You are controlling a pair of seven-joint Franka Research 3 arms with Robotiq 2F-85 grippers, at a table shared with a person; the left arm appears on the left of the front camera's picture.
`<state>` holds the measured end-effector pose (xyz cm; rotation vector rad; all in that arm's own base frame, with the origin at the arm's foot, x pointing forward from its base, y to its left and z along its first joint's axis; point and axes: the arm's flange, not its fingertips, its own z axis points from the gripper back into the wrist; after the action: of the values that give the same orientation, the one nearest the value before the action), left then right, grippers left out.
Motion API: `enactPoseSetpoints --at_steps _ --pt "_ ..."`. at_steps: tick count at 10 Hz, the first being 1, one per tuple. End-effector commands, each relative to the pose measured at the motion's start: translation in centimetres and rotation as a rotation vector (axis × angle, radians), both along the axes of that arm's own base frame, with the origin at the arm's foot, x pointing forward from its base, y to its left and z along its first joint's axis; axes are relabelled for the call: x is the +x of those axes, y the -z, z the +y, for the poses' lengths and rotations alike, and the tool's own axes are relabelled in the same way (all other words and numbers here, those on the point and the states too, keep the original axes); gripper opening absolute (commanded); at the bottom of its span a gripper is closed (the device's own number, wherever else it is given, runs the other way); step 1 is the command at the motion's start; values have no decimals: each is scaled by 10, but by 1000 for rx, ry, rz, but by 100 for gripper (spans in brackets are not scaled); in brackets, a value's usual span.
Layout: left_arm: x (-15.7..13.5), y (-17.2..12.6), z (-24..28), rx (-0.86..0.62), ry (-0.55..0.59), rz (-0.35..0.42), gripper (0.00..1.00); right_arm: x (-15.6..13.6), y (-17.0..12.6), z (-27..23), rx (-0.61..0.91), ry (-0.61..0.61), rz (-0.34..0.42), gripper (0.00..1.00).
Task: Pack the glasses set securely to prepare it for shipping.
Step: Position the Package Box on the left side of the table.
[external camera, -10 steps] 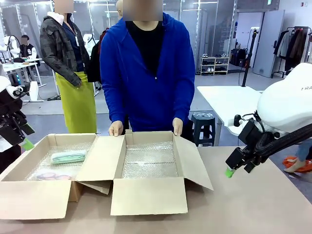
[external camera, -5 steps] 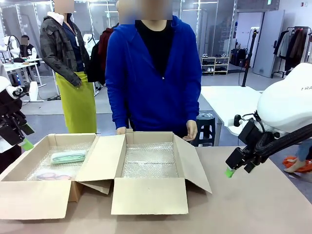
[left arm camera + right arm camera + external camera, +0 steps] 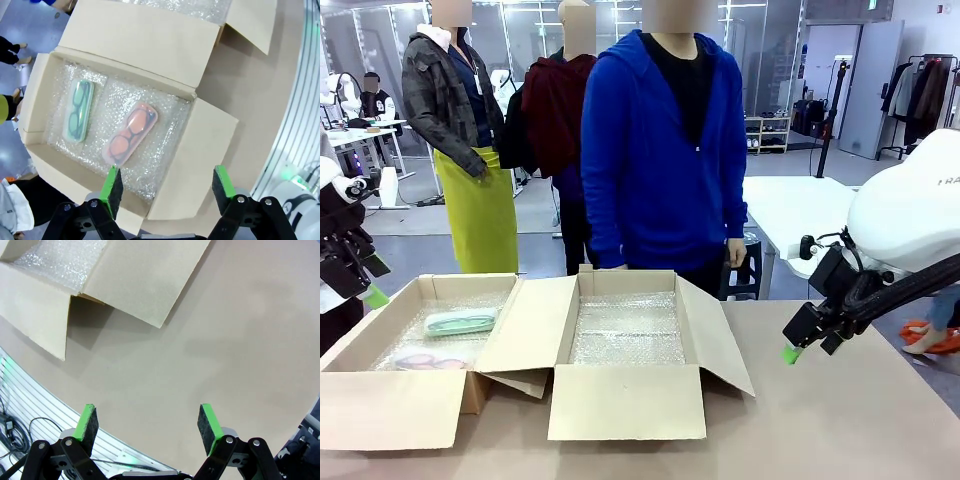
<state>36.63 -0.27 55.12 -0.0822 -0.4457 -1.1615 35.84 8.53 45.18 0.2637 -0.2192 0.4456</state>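
Beyond the wide-open, empty left claw (image 3: 167, 184): pink glasses case (image 3: 131, 133) nearer, mint glasses case (image 3: 80, 110) farther, apart, on bubble wrap (image 3: 165, 127).

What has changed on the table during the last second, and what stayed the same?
The person let go of the middle box, lifted both hands from its far edge and stood upright. Both tools, left and right, kept open and unmoved; the mint case and pink case lay unchanged.

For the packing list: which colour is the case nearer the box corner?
Mint green case, clearest in left wrist view.
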Motion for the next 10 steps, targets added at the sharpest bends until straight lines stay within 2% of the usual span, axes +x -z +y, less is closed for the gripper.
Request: enactPoseSetpoints --at_steps 1,10 --pt "1 -1 0 15 -10 -13 91 -1 0 0 4 -15 -4 100" --pt "1 -1 0 15 -10 -13 91 -1 0 0 4 -15 -4 100"
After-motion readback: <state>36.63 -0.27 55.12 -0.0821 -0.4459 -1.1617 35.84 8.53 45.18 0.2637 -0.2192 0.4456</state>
